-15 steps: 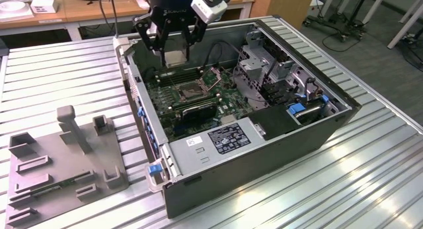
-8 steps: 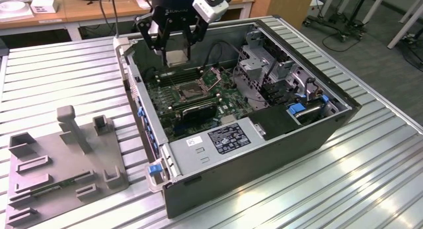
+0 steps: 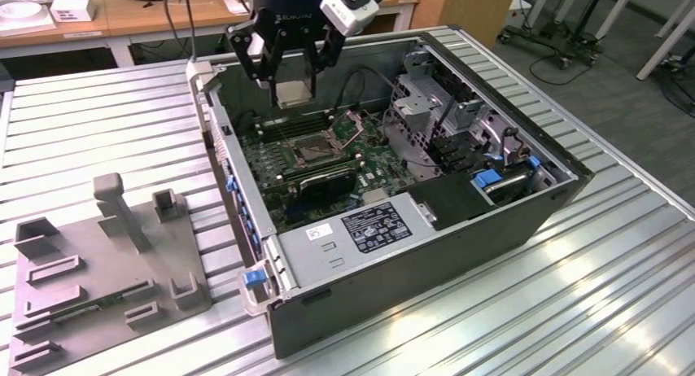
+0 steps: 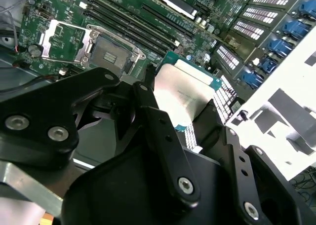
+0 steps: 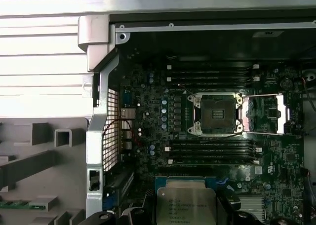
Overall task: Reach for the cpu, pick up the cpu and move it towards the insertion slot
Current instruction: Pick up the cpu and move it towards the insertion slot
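The open black computer case (image 3: 434,229) lies on its side on the ribbed metal table (image 3: 98,124), its walls rimming the green motherboard (image 3: 309,160). The black two-fingered gripper (image 3: 291,89) hangs above the case's far end, over the board, with free air all round it; a bright metal drive cage (image 3: 429,115) rises well apart from it, toward the exterior view's right.

The cpu (image 5: 186,204), a small flat square chip, shows a pale silver-white metal top with faint print and a thin blue-green rim; in the second wrist view the cpu (image 4: 185,94) tilts between the fingers (image 4: 158,121).

The jaws stand narrowed, clamped on two opposite edges of the chip, which touches nothing else.

The insertion slot (image 5: 217,114), a small square socket with shiny metal frame and dark centre, lies on the board below and a little ahead of the jaws, its lid frame swung open beside it. Long black memory slots (image 5: 212,151) run between the socket and the held chip. A grey plastic tray (image 3: 98,270) rests on the table outside the case, well apart from the jaws.
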Controlling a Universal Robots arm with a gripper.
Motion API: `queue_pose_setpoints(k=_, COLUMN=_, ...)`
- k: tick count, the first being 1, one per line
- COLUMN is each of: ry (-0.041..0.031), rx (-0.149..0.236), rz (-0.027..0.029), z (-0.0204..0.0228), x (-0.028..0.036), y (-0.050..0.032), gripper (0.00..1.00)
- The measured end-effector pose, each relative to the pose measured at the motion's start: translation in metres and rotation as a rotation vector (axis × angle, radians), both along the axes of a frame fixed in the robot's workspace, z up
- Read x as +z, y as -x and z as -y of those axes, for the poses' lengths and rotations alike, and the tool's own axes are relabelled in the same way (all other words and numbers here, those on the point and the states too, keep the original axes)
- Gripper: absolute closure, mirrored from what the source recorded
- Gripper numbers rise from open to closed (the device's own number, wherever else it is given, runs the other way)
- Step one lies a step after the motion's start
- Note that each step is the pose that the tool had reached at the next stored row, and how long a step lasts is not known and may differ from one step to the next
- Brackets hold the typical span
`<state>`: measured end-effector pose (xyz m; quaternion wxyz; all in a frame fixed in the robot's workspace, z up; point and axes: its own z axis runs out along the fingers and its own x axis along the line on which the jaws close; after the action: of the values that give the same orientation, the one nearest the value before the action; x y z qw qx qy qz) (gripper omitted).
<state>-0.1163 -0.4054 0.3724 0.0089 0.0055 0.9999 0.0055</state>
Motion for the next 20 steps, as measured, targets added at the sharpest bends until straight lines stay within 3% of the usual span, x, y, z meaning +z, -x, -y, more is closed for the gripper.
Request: queue_pose_setpoints(k=20, ry=-0.0001, rx=0.0, rz=0.0, z=-0.007, x=-0.0006, y=-0.0145, gripper=0.45)
